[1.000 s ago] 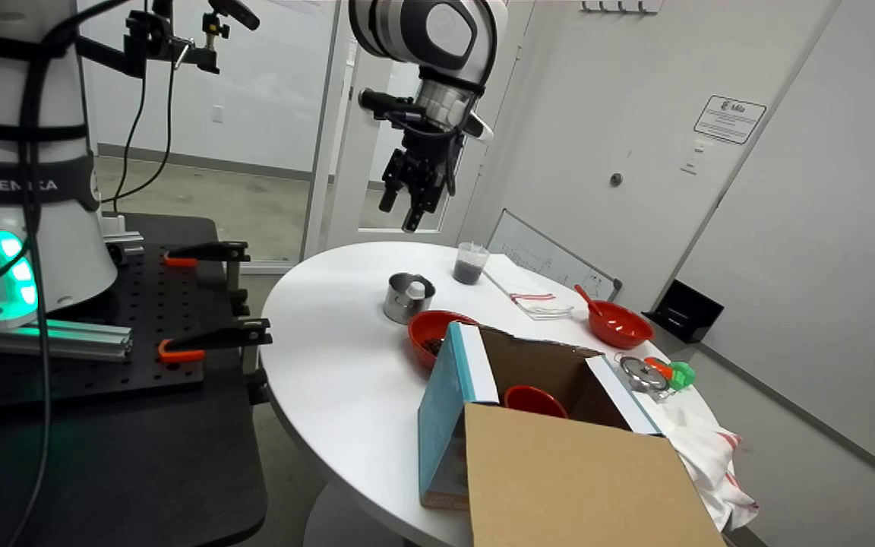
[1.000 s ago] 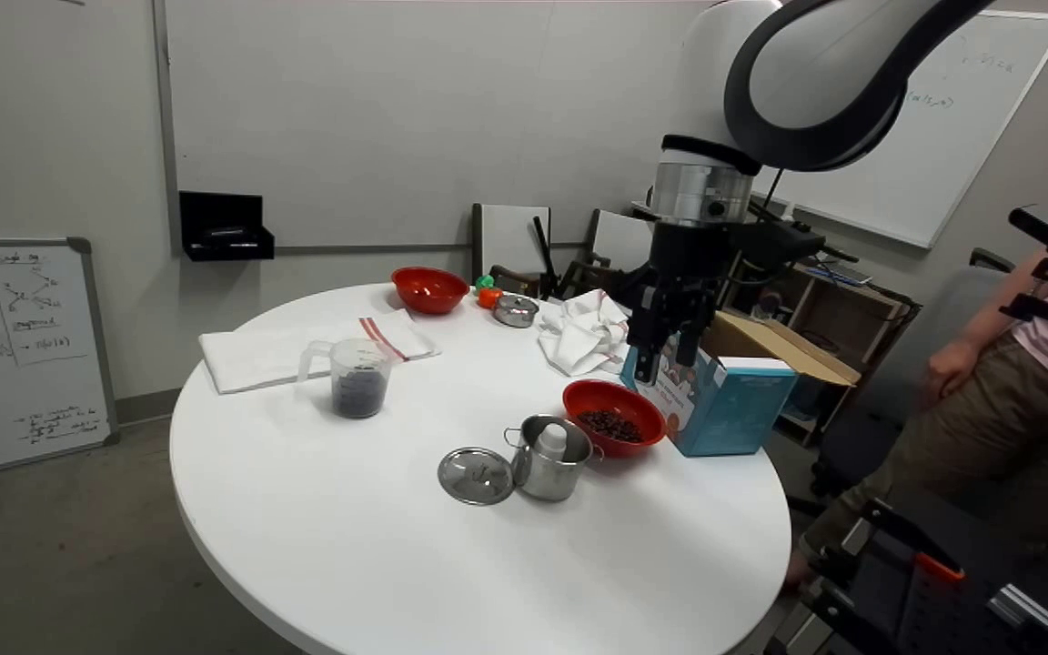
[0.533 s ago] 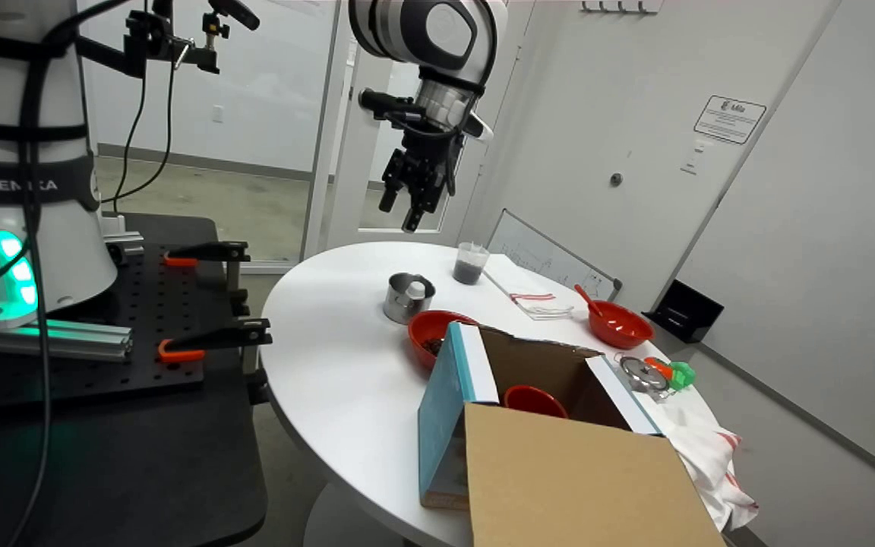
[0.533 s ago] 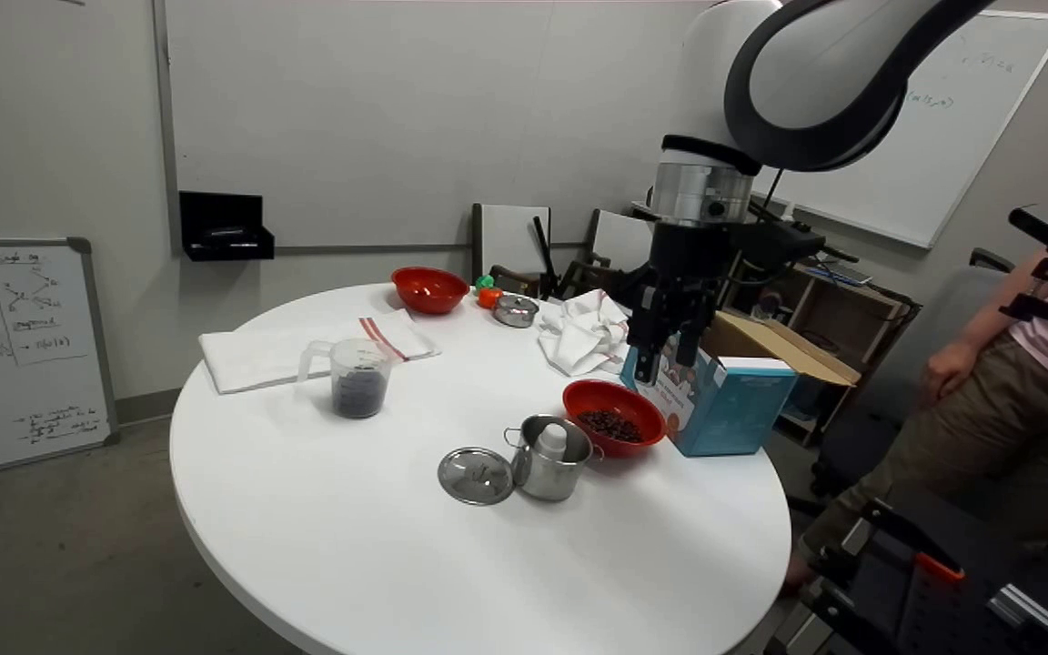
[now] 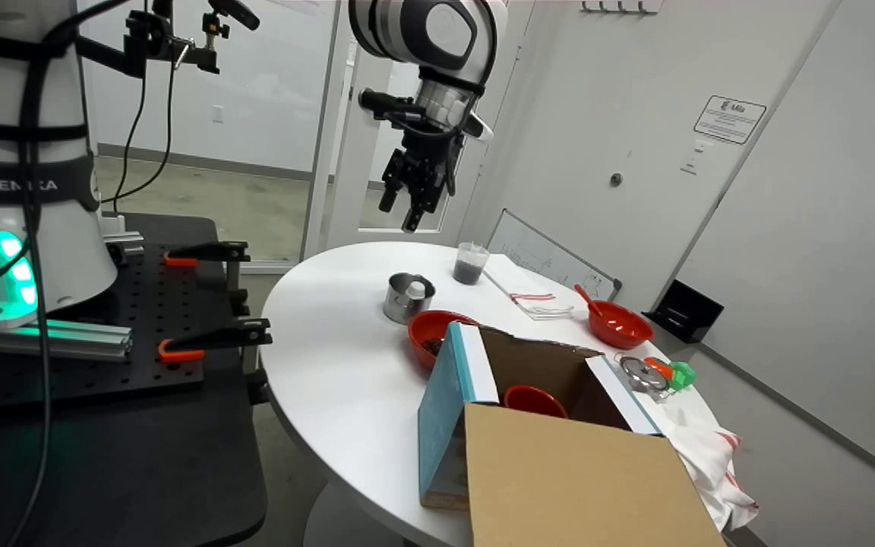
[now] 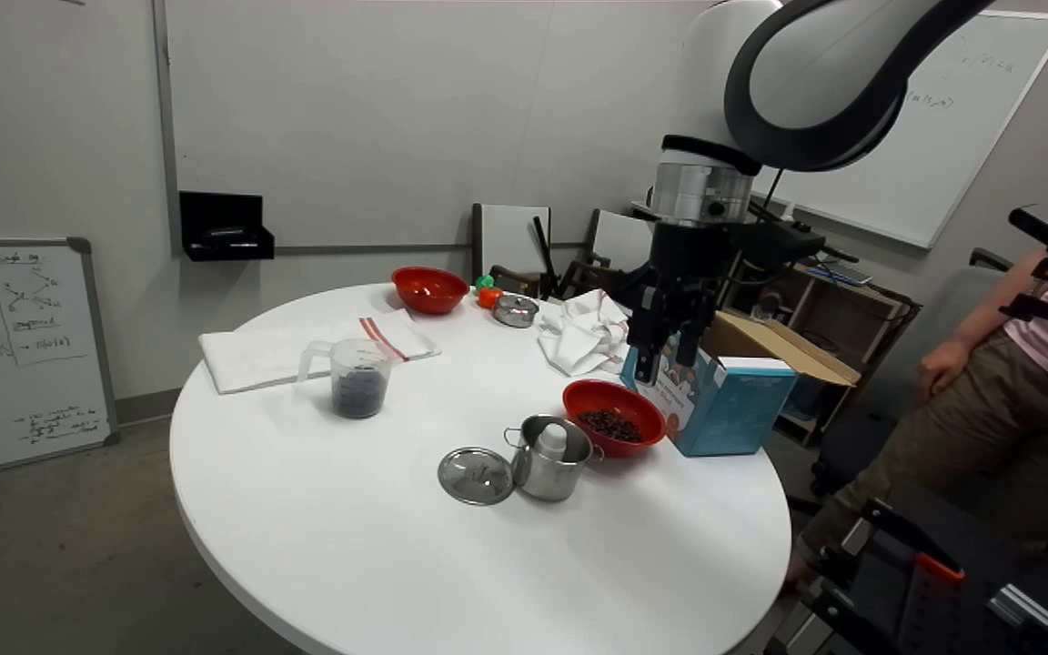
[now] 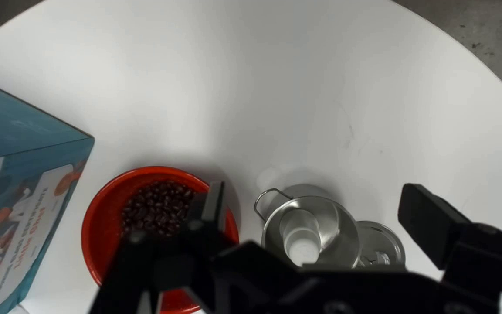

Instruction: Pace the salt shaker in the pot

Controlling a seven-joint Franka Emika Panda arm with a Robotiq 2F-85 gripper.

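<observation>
The salt shaker [image 6: 552, 441] is a pale whitish cylinder with a white cap. It stands inside the silver pot [image 6: 547, 480], its top showing above the rim; it leans slightly in the wrist view [image 7: 304, 248]. Both exterior views show it in the pot; here are the shaker [image 5: 415, 289] and the pot [image 5: 401, 310]. My gripper [image 5: 399, 216] is held well above the table, open, with nothing between its fingers. In the wrist view my gripper [image 7: 317, 209] has its fingers wide apart, and the pot [image 7: 342, 240] shows below between them. The gripper body hides the pot's near edge.
A metal lid [image 6: 477, 476] lies against the pot. A red bowl [image 6: 579, 391] of dark beans and a blue box [image 6: 733, 418] stand beside it. A measuring cup [image 6: 360, 377], folded cloth [image 6: 260, 359] and another red bowl [image 6: 430, 291] are also on the table.
The arm, gripper, shaker and pot have not visibly moved. Only the person at the right edge of an exterior view has shifted slightly.
</observation>
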